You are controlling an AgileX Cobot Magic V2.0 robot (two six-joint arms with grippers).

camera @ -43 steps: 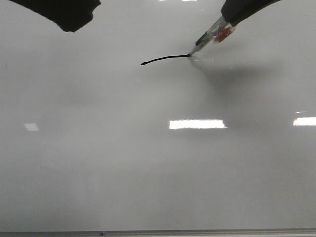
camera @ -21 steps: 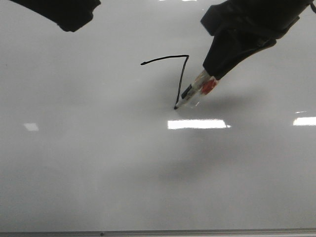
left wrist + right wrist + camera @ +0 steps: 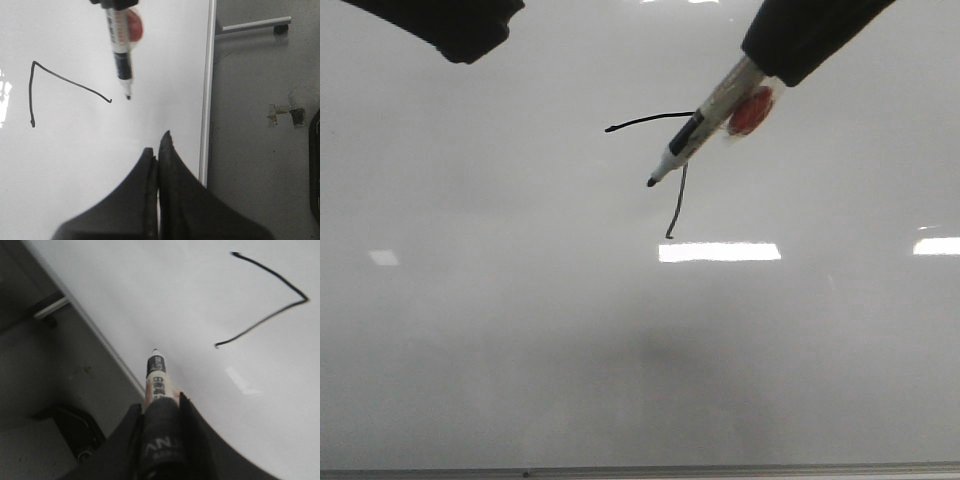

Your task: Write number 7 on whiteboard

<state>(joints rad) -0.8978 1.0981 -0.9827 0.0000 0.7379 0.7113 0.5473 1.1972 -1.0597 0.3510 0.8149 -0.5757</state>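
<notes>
Overhead, one marker (image 3: 705,128) hangs above one number 7 (image 3: 672,205).

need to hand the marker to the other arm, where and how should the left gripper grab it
Grip the marker on its bare barrel, between the black tip section and the right gripper, which clamps the rear. Come from the side, across its long axis. The left gripper is shut and must open first.
</notes>
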